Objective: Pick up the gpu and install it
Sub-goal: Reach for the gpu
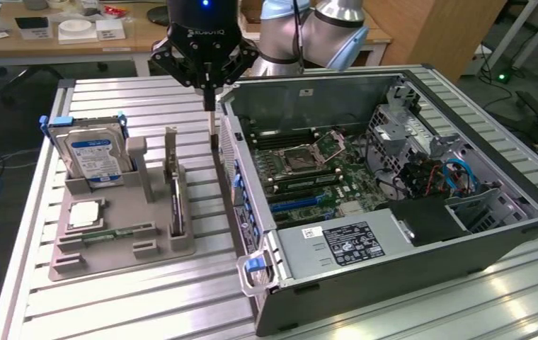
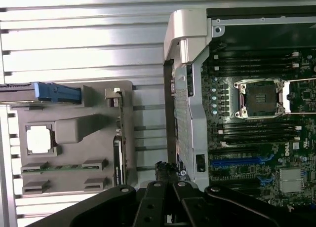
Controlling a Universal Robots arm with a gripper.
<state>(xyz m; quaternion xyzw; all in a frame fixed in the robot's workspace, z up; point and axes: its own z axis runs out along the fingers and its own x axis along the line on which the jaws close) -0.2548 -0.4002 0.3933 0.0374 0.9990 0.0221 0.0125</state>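
The gpu (image 1: 173, 193) is a thin dark card standing on edge in a slot of the grey holder (image 1: 118, 248), its silvery bracket (image 1: 170, 145) rising at the far end. In the wrist view the gpu (image 2: 117, 153) appears edge-on along the holder's side. My gripper (image 1: 212, 105) hangs shut and empty above the gap between the holder and the open computer case (image 1: 345, 92), a little to the exterior view's right of the card and higher than it. In the wrist view the gripper (image 2: 167, 173) points down beside the case wall (image 2: 190, 113).
The holder also carries an upright hard drive (image 1: 94, 159), a square processor (image 1: 85, 212) and a green memory stick (image 1: 113, 232). Inside the case lies the motherboard with blue card slots (image 1: 297, 203) and a power supply (image 1: 345, 244). A cluttered desk (image 1: 71, 32) stands behind.
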